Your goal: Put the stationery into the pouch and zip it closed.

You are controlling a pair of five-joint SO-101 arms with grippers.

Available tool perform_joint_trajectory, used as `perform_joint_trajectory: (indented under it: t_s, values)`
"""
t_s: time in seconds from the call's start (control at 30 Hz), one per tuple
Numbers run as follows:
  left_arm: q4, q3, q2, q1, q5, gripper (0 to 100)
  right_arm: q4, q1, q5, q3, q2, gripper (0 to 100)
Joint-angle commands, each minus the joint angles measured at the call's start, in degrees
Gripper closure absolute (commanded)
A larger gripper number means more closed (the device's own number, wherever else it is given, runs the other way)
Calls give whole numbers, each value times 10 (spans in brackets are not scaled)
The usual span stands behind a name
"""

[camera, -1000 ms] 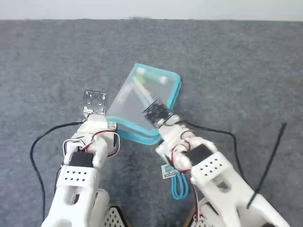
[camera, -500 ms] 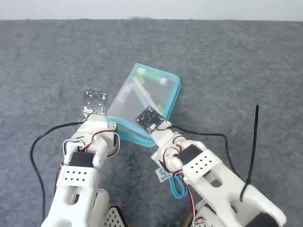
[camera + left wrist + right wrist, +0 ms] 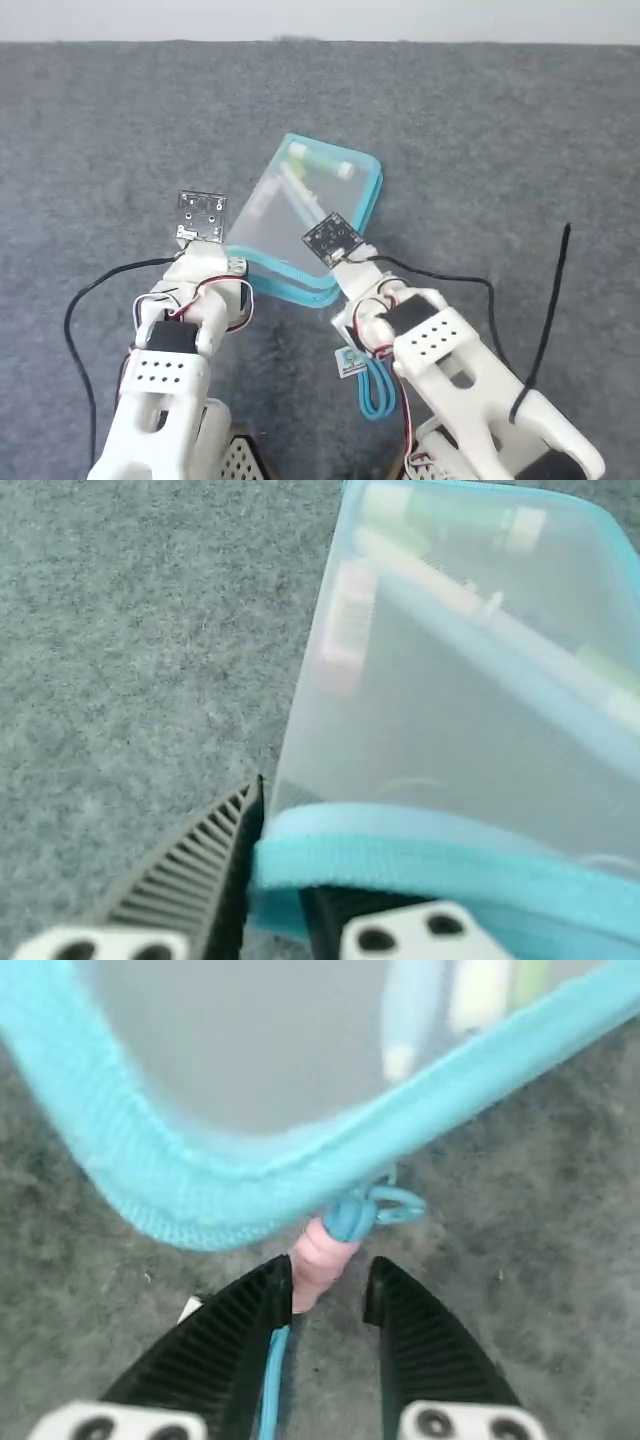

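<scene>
Now, to the pouch: lies flat on the grey counter between the two arms, with the stationery already inside and showing through the clear wall. Needs only the zip, by the look of it. Carries its pull, a pink tab on a teal cord, at one near corner, straddled by the right gripper with fingers parted, touching the tab on one side and just clear on the other. Is pinched at the other near corner by the left gripper, fingers clenched on the teal band.

Close the right fingers squarely on the tab first, not on the cord. Hold the left clamp firm as an anchor, to pull the edge taut. Draw the pull straight along the band, low to the counter, without lifting or twisting. Cannot tell the meshed length of the zip from here; judge that before letting go.
</scene>
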Motion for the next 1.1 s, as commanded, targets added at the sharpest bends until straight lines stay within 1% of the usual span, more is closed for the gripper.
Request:
perform_joint_trajectory:
  t_s: [0.0, 0.33, 0.43, 0.5, 0.57, 0.77, 1.0, 1.07]
  values:
    - [-19, -32, 0, -4, 11, 991, 19, 6, -4, -39, 7, 820]
    - [-19, -32, 0, -4, 11, 990, 22, 12, 10, -39, 7, 820]
    - [-19, -32, 0, -4, 11, 990, 60, 12, 25, -58, 9, 821]
    - [-19, -32, 0, -4, 11, 990, 96, 12, 18, -89, 26, 819]
    - [-19, -32, 0, -4, 11, 990, 107, 12, 19, -108, 51, 819]
    - [-19, -31, 0, -5, 11, 990, 98, 11, 23, -112, 106, 818]
    - [-18, -31, 0, -5, 10, 990, 84, 11, 25, -111, 109, 817]
    - [-18, -31, 0, -5, 10, 990, 69, 15, 47, -110, 104, 817]
